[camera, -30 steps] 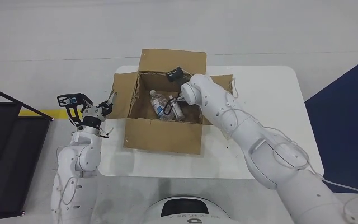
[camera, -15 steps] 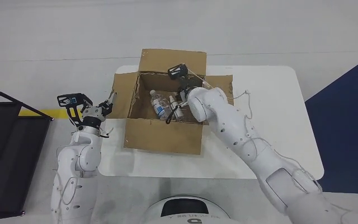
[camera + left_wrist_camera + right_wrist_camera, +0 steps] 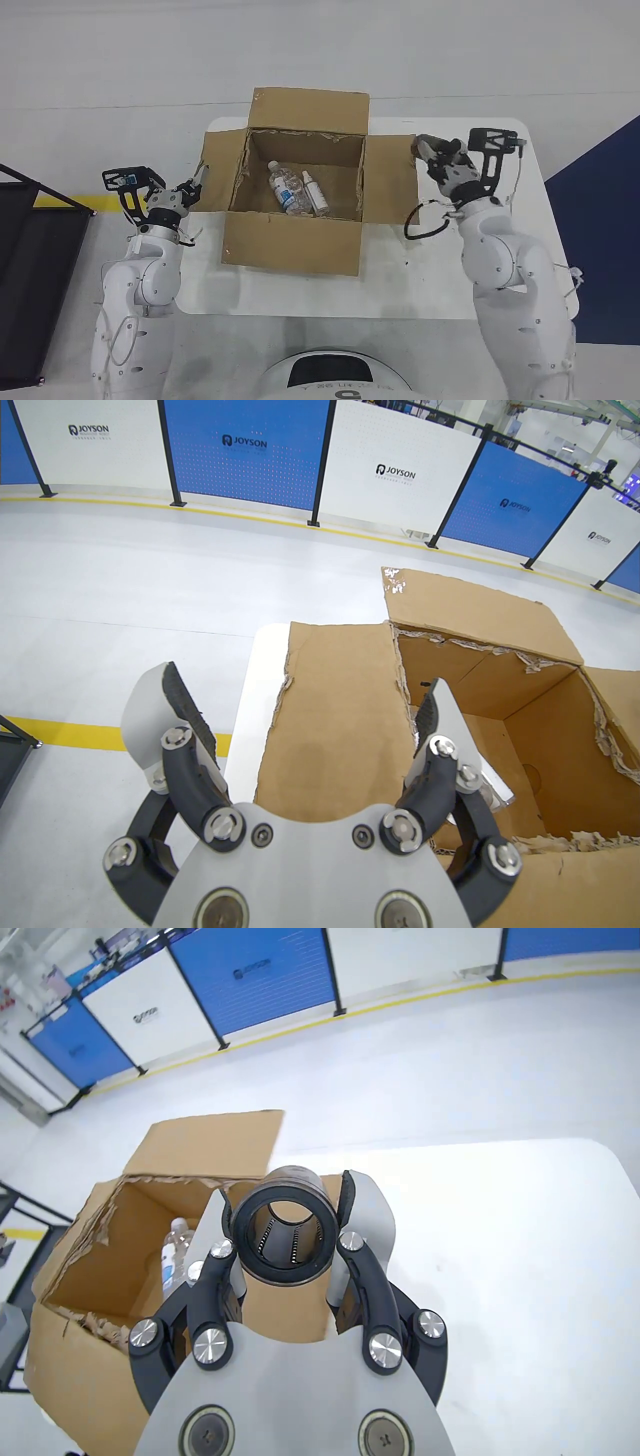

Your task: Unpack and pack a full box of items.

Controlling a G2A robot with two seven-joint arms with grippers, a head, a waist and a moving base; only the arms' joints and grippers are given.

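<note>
An open cardboard box (image 3: 290, 243) stands on the white table (image 3: 470, 290), flaps spread. Inside lie a clear water bottle (image 3: 285, 186) and a small white bottle (image 3: 314, 193); the water bottle (image 3: 172, 1253) also shows in the right wrist view. My right gripper (image 3: 432, 153) hangs over the table just right of the box's right flap, shut on a dark metal cylinder (image 3: 285, 1233), a hollow sleeve with ball rows inside. My left gripper (image 3: 197, 183) stands open beside the box's left flap (image 3: 335, 720), nothing between its fingers (image 3: 435, 710).
The table's right half (image 3: 500, 1253) is bare white surface. A dark rack (image 3: 25, 270) stands on the floor left of the table. A loose cable (image 3: 425, 220) loops by the right arm. Torn cardboard edges line the box's rim (image 3: 605, 730).
My right arm has lifted out of the box and swung right, carrying the dark cylinder to above the table beside the right flap. The left arm has kept still.
</note>
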